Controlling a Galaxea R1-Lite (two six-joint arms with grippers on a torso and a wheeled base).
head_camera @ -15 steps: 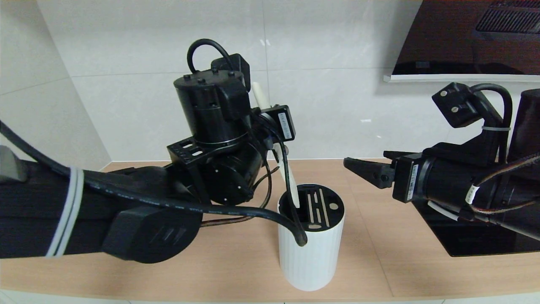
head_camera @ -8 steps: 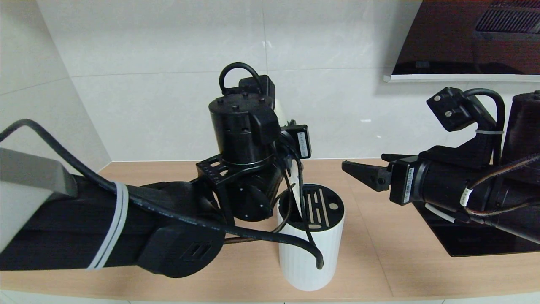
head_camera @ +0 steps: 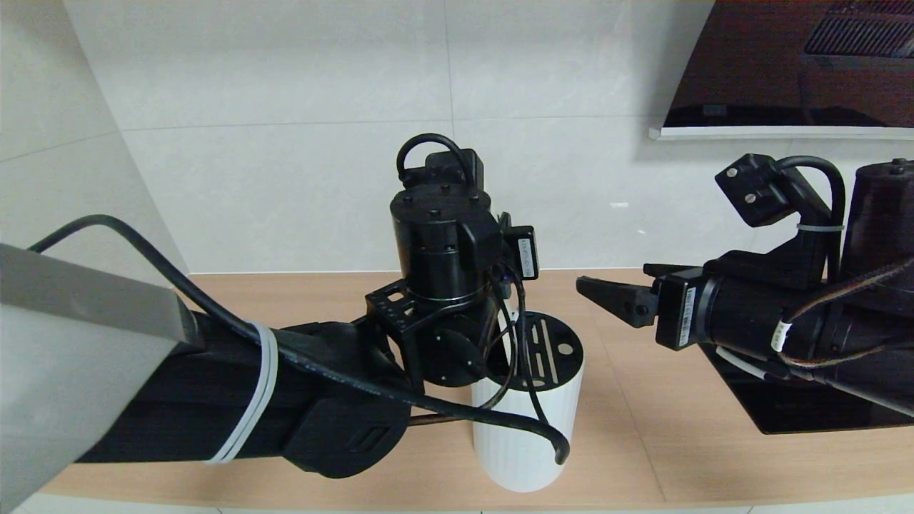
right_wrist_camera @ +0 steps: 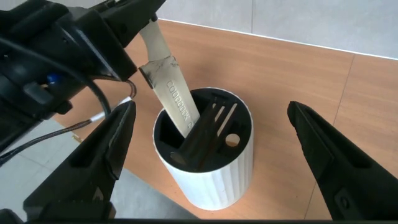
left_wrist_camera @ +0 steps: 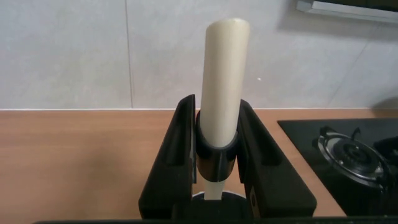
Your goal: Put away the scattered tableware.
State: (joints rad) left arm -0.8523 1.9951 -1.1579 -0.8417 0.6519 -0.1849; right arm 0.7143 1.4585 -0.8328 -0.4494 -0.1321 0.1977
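Knife [right_wrist_camera: 166, 87] is gripped by its handle in the closed left claw [left_wrist_camera: 216, 121], blade tip inside the white holder [right_wrist_camera: 217, 180] on the surface [head_camera: 678, 428]. Straight, slow lowering is advised before release; the right claw [head_camera: 615, 293] is held open nearby.

Cream-handled knife [right_wrist_camera: 166, 78] tilted, blade down in large opening of white ribbed holder [right_wrist_camera: 211, 180]; holder upright on counter [head_camera: 285, 300]

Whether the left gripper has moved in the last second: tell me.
Yes. The left gripper moved right and down toward the white knife holder, sinking the knife deeper.
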